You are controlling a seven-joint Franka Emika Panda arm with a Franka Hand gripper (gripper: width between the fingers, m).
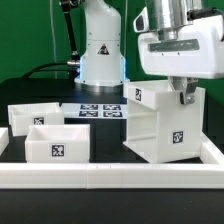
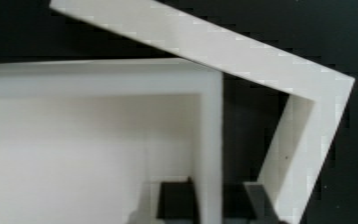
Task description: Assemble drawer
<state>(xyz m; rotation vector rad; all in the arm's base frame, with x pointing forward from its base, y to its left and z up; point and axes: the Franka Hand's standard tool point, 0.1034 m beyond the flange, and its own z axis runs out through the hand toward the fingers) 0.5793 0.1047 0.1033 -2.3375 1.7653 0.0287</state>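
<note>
The drawer's large white casing (image 1: 165,135) stands at the exterior view's right, with tags on its left and front faces. My gripper (image 1: 181,97) comes down on its upper edge, one finger on each side of a thin wall. In the wrist view the gripper (image 2: 220,203) has its dark fingers (image 2: 179,200) pressed against that white wall (image 2: 218,130), so it is shut on the casing. Two open-top white trays sit at the exterior view's left: one in front (image 1: 57,142) with a tag, one behind it (image 1: 30,113).
The marker board (image 1: 100,110) lies behind the trays, in front of the robot base (image 1: 100,50). The long white rail (image 1: 110,178) borders the table's front and right side. Its angled corner shows in the wrist view (image 2: 247,60), close beside the casing.
</note>
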